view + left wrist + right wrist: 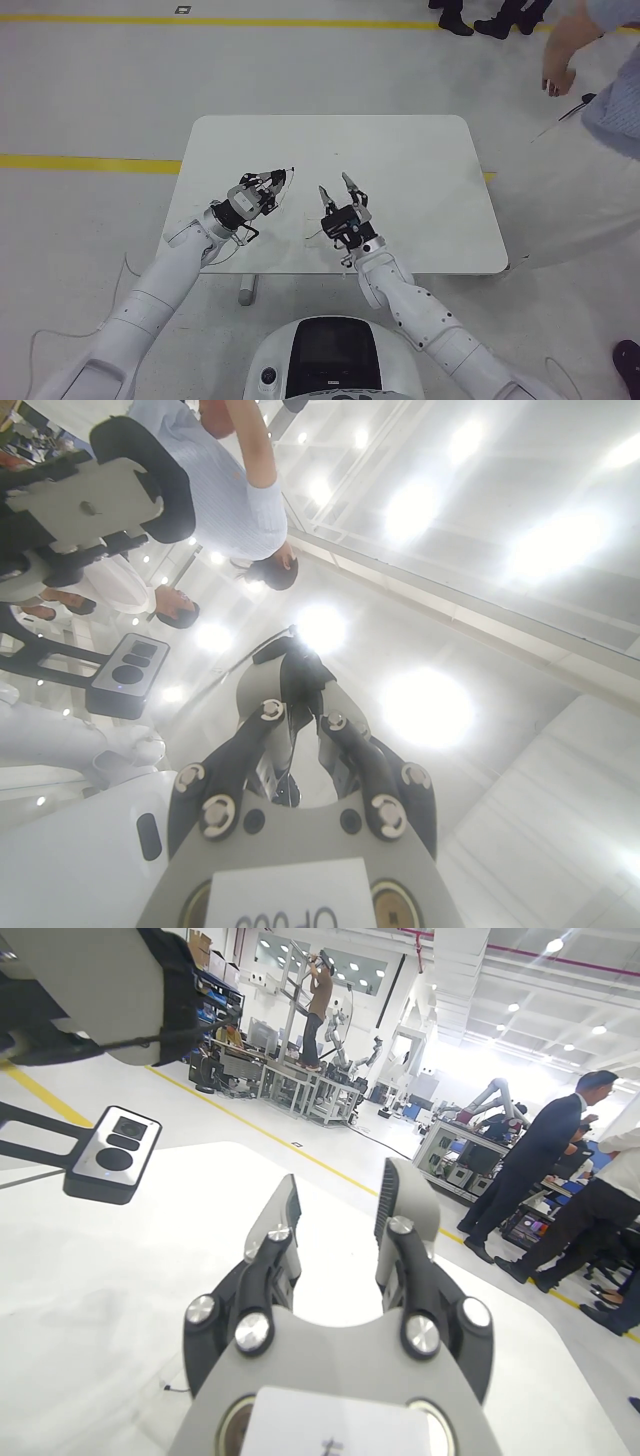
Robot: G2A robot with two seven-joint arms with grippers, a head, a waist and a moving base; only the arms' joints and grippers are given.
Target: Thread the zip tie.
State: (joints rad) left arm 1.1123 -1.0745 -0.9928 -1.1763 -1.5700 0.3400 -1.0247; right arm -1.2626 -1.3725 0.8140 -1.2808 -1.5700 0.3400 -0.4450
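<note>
A thin black zip tie [290, 172] sticks out from my left gripper [280, 180], which is shut on it well above the white table [420, 150]. In the left wrist view the fingers [295, 665] point up at the ceiling, and the tie [250, 659] runs out of them as a thin line. My right gripper [339, 187] stands just right of the left one, open with nothing between its fingers, a small gap away from the tie's tip. Its own view shows the open gripper [340, 1198], with the left gripper [170, 1028] and the tie [215, 1025] farther off.
A small thin dark bit [167, 1387] lies on the table near the front edge, left of the right gripper. The back and right of the table [440, 210] are bare white surface. Grey floor with yellow lines surrounds the table.
</note>
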